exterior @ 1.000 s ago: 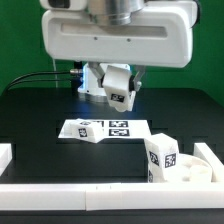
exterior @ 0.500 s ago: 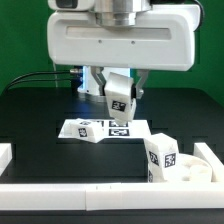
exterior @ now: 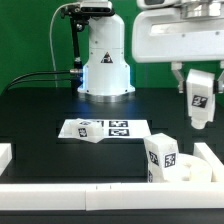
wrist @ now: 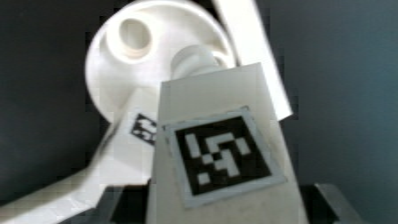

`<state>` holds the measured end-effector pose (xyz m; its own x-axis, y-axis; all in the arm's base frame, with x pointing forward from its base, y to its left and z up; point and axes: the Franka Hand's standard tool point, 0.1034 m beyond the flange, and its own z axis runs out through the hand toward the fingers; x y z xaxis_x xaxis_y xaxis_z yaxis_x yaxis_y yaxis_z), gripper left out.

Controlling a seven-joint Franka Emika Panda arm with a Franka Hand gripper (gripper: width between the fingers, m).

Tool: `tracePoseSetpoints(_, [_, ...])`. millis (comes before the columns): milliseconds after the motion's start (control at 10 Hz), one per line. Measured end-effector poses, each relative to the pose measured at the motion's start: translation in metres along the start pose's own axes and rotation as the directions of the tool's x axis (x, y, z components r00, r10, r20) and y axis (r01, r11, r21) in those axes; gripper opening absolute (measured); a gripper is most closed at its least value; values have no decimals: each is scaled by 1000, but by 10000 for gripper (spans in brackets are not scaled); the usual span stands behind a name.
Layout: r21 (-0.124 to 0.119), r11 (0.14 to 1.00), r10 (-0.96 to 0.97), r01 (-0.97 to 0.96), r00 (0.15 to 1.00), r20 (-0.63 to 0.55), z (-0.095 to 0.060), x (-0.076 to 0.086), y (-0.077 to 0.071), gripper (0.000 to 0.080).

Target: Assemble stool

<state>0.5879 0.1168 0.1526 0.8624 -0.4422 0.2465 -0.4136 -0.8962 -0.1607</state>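
My gripper [exterior: 198, 86] hangs at the exterior view's right, shut on a white stool leg [exterior: 199, 101] that bears a square tag. Below it, at the front right, lies the round white seat [exterior: 192, 172] with another tagged leg [exterior: 160, 156] standing upright on its left side. A third leg [exterior: 85, 129] lies on the marker board [exterior: 122, 129]. In the wrist view the held leg [wrist: 210, 135] fills the middle between my dark fingers [wrist: 121, 204]. Beyond it the seat [wrist: 169, 70] shows a round socket hole [wrist: 134, 38].
Long white border rails run along the front [exterior: 80, 188], the left [exterior: 5, 154] and the right [exterior: 211, 154] of the black table. The robot's white base [exterior: 106, 60] stands at the back centre, with black cables [exterior: 45, 75] trailing to its left.
The arm has swung from the middle of the table to the exterior view's right, carrying the leg, and now hangs over the seat. The base is uncovered.
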Motion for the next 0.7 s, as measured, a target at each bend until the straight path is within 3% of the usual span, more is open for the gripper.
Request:
tracePoseSetpoints(100, [7,1000,-3,3,1000,-9,3,-8,0,323])
tracePoseSetpoints(200, [15,1000,2,-2,1000,-18,6,-5,1,323])
tracePoseSetpoints(300, [35,999,10,-8,998,-64,18,2,4,323])
tracePoseSetpoints(400, [31,1000,2,0,997,-76,34,-4,5,323])
tracePoseSetpoints(500, [27,999,-27,30,996,-88,37,0,8,323])
tracePoseSetpoints(700, [25,999,-30,33,995,-94,23,14,17,323])
